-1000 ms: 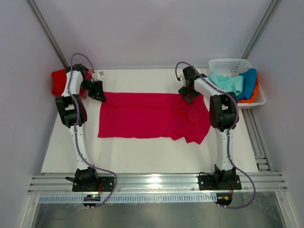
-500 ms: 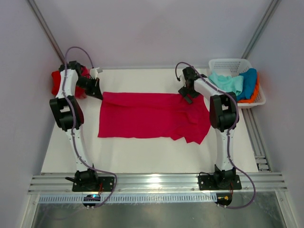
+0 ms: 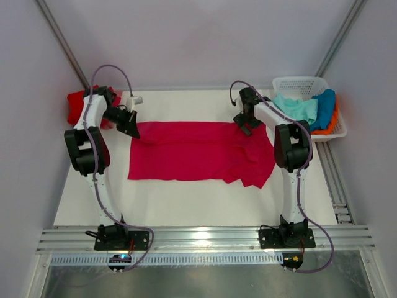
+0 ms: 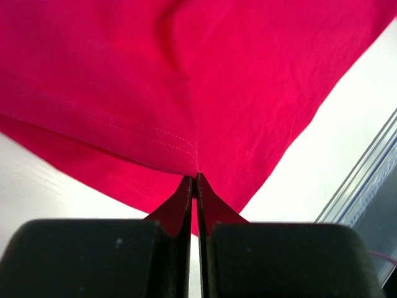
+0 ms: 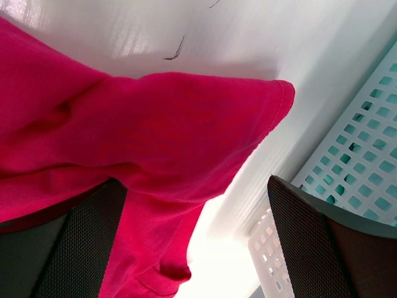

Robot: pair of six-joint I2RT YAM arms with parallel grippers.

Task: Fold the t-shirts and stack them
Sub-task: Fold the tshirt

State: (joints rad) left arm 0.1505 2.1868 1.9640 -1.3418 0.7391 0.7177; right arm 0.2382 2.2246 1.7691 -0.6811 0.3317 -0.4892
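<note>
Crimson-pink t-shirt (image 3: 198, 152): lying spread across the middle of the table (image 3: 186, 205), likely mid-fold. Left gripper (image 4: 193, 177), centre left overhead: clenching the shirt's hemmed far corner, apparently about to let it go. Right gripper (image 5: 195, 186): gaping wide, straddling the opposite far corner, grasping nothing. Red t-shirt (image 3: 75, 105): sitting apparently folded at upper left, starting the stack. White lattice basket (image 3: 291, 79), upper right: holding mint-green tee (image 3: 296, 108), blue tee (image 3: 324, 104), orange tee (image 3: 337, 121), crowding the right arm.
</note>
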